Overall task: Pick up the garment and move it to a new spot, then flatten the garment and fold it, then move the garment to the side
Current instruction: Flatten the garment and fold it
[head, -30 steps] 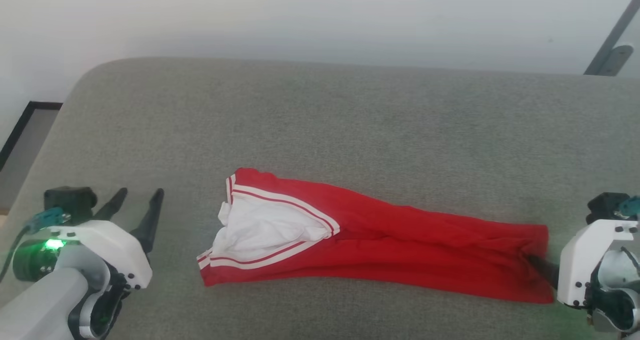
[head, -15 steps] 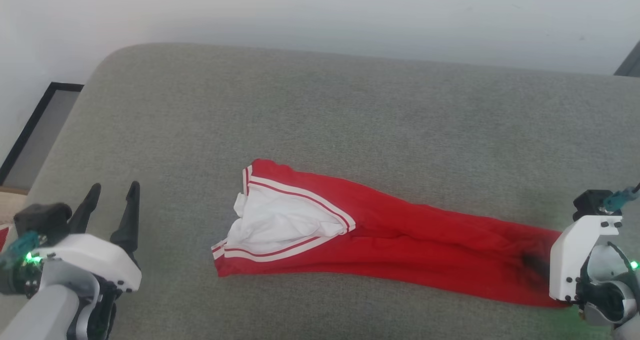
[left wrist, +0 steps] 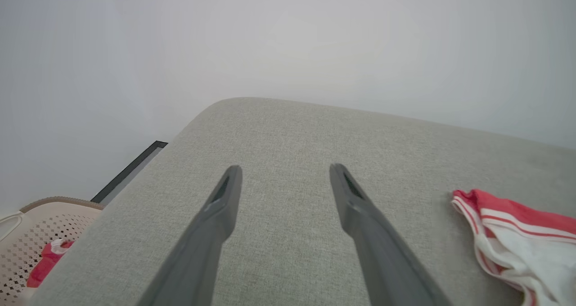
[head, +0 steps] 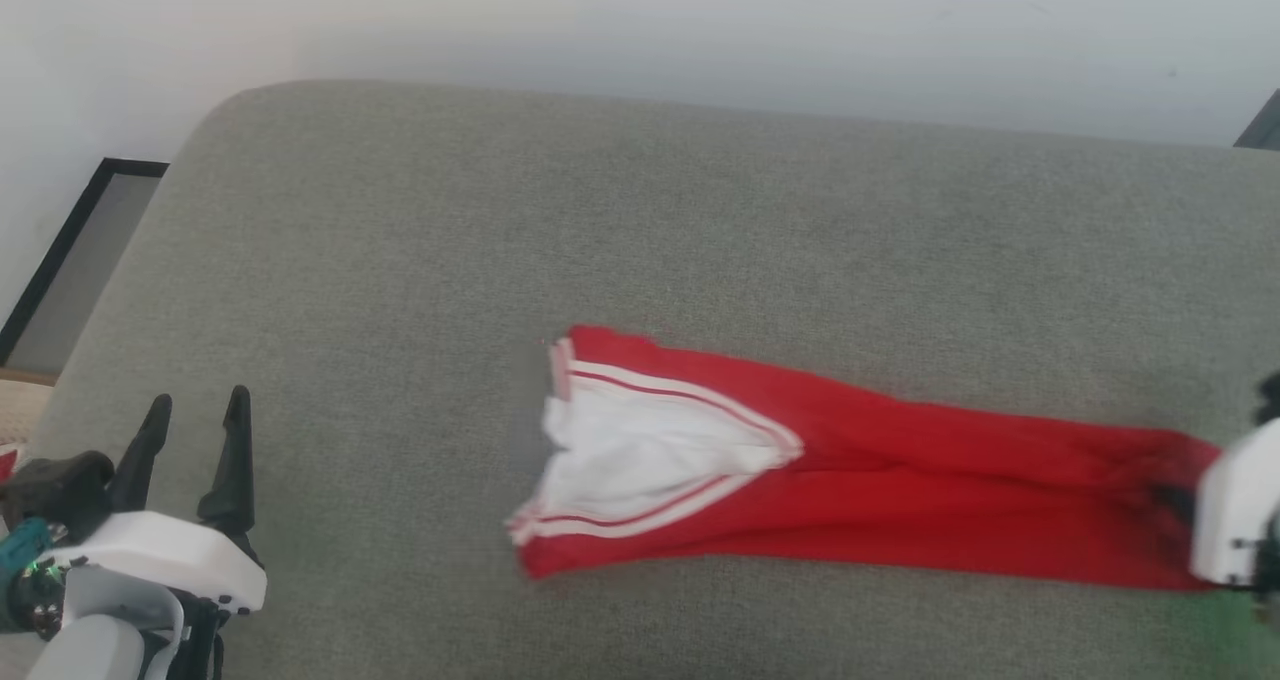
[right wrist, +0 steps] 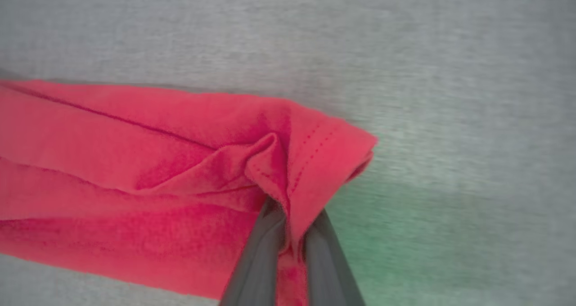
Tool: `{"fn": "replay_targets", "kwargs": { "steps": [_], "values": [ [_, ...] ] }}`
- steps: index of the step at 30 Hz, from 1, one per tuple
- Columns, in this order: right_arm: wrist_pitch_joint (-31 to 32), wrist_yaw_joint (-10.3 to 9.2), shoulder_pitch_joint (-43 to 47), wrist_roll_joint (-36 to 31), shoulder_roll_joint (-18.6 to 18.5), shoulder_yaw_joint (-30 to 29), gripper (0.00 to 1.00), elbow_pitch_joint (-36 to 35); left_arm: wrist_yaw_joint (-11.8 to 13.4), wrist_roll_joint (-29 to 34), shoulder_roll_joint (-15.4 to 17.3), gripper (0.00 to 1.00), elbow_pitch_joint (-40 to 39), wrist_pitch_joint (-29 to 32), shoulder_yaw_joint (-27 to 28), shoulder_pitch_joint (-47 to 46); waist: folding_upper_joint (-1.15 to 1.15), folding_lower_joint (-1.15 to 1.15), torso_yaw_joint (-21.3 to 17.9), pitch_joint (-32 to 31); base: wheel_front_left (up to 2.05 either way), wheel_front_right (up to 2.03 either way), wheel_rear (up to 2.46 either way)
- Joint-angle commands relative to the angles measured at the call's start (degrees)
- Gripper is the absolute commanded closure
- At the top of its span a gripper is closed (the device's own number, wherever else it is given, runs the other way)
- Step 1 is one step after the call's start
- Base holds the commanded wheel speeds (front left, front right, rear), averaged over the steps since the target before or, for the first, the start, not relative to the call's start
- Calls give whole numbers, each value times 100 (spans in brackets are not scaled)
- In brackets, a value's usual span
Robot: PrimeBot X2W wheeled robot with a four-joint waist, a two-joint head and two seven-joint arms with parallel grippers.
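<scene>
We get the right gripper (head: 1172, 502) cut by the frame's right edge, its fingertips (right wrist: 263, 243) buried in a garment (head: 900, 480) fold. Garment outline blurred. Left wrist view crops the garment. Basket (left wrist: 27, 234) is cropped too, and its red contents are unclear.

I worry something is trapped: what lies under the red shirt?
The shirt lies on the grey cushion, which shows around it. Whatever sits directly beneath the cloth is covered. The right hand pinches its hem.
</scene>
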Motion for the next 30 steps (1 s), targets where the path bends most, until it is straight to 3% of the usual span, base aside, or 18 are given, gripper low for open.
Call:
{"fn": "replay_targets", "kwargs": {
  "steps": [1, 8, 16, 23, 30],
  "values": [
    [-93, -9, -31, -61, -160, -145, 100, 96, -75, 120, -76, 0, 29, -22, 126, 99, 0, 0, -24, 15, 0, 0, 0],
    [-273, -8, -110, -148, -702, -689, 100, 631, -332, 508, -357, 0, 156, -22, 540, 186, 0, 0, -129, 57, 0, 0, 0],
    [-347, -8, -335, -365, -975, -824, 100, 946, -522, 806, -545, 0, 271, -22, 817, 135, 0, 0, -251, 80, 0, 0, 0],
    [-145, -5, -427, -290, -782, -557, 100, 489, -663, 942, -729, 0, 354, -23, 1012, 113, 0, 0, -329, 5, 0, 0, 0],
    [272, -5, -177, -35, -256, -97, 100, -826, -739, 1090, -836, 0, 412, -23, 1117, 178, 0, 0, -341, -133, 0, 0, 0]
  ]
}}
